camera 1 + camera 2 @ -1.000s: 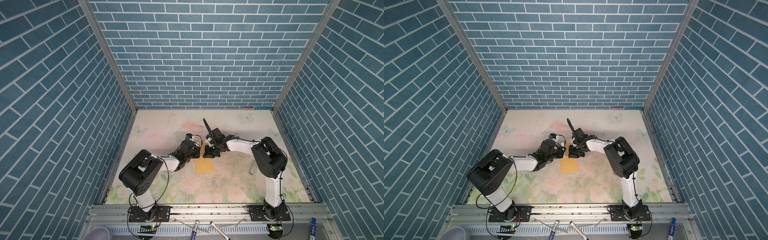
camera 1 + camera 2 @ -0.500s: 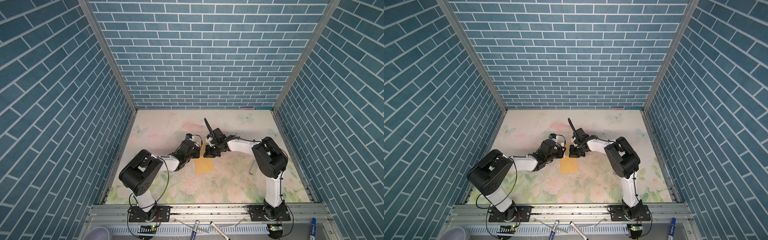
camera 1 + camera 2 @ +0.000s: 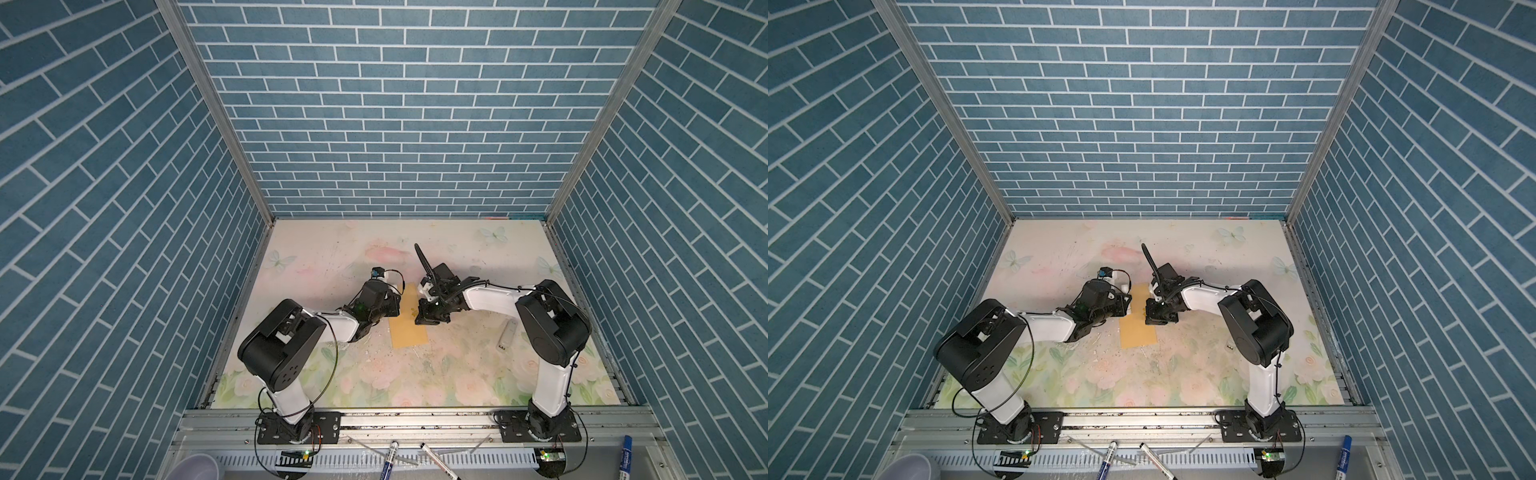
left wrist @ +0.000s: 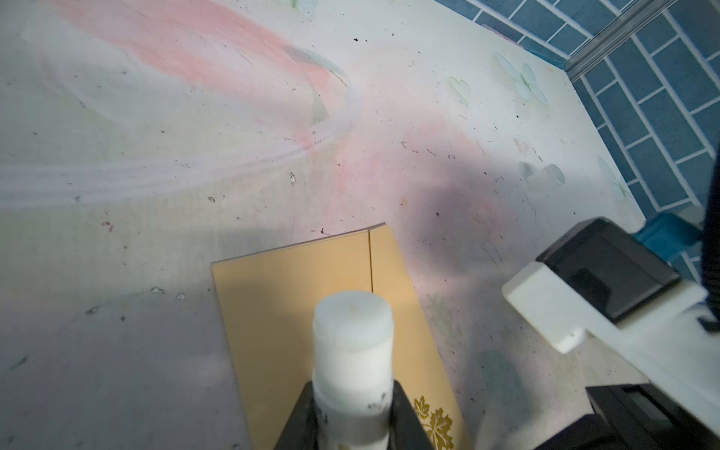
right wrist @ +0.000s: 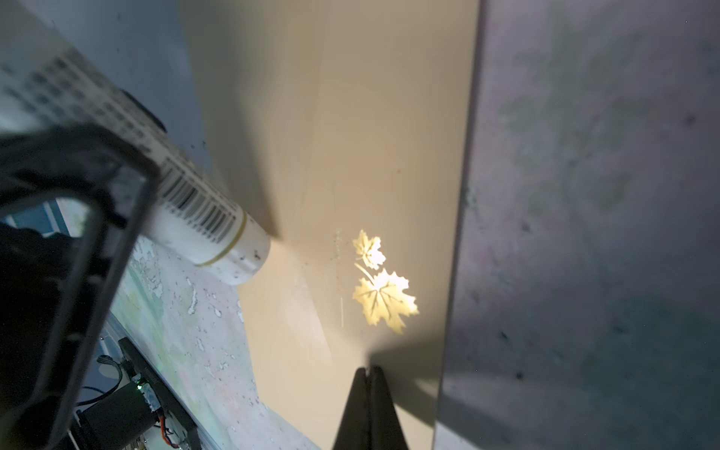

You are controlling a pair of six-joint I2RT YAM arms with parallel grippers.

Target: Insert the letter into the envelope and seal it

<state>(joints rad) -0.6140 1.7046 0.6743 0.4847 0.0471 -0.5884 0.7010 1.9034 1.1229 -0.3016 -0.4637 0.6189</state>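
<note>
At the middle of the table (image 3: 478, 374), the envelope (image 3: 409, 330) lies flat between the two arms, its long side running near to far. The right gripper (image 5: 367, 376), jaws fully closed and empty, rests its tip on the envelope just beside the gold leaf emblem (image 5: 383, 284), pinning it. The left gripper (image 4: 352, 409) is partly closed round a white glue stick (image 4: 352, 343), whose end hangs at the envelope's left edge. No letter shows in any view, so I judge it is already inside and sealing is in hand. Next, the right gripper likely has to open and leave the envelope, so that both grippers can bring the stick up between them, off the paper.
</note>
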